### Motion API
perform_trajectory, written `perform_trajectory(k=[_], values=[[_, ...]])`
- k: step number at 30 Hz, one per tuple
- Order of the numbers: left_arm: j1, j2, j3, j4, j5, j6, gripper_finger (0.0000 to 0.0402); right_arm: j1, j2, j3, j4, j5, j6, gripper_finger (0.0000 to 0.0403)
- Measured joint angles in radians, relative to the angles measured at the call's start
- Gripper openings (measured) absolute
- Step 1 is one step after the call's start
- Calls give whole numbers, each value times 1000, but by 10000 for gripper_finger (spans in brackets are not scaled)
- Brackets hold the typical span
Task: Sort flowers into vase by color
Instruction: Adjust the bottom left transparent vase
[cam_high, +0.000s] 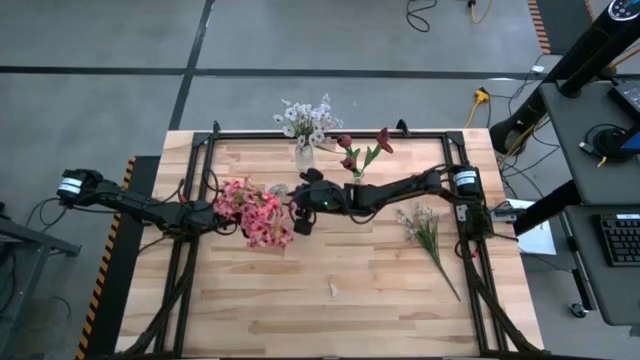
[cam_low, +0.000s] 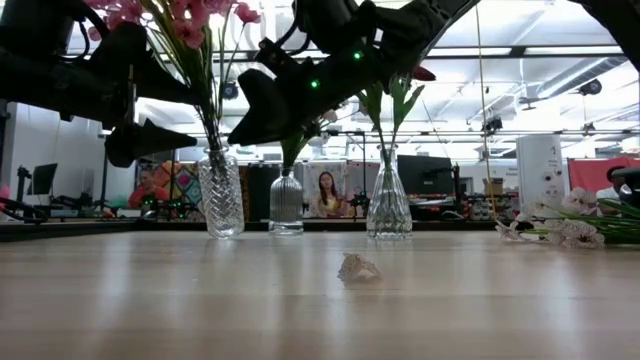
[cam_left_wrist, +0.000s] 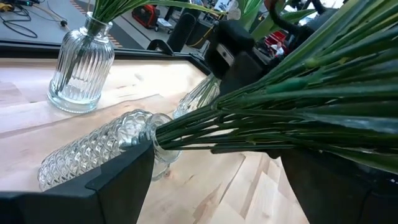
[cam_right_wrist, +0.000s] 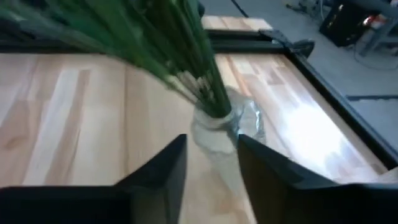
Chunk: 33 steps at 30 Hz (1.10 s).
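Open workshop around a wooden table

The butcher-block table (cam_high: 340, 270) sits on a grey concrete floor (cam_high: 300, 40) crossed by dark seams, with cables (cam_high: 480, 100) trailing nearby. A desk with a keyboard (cam_high: 620, 238) stands at one side. Beyond the table, ceiling strip lights (cam_low: 560, 75) glow over monitors and two seated people (cam_low: 327, 195).

Pink blossoms (cam_high: 255, 215), white flowers (cam_high: 308, 120), dark red blooms (cam_high: 365, 148), green stems, clear ribbed glass vases (cam_low: 221, 195), pale wood table (cam_high: 340, 300).
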Motion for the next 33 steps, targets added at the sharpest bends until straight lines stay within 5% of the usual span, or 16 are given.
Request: perform_trajectory(k=[7, 14, 26, 33], values=[[0, 0, 0, 0, -9, -1, 332, -3, 3, 0, 70, -2, -64, 225], [0, 0, 0, 0, -18, -8, 332, -24, 3, 0, 98, -8, -69, 285], [0, 0, 0, -1, -17, -16, 332, -38, 48, -6, 200, -101, -139, 315], [0, 2, 0, -8, -22, -19, 332, -38, 114, -6, 282, -54, -167, 315]])
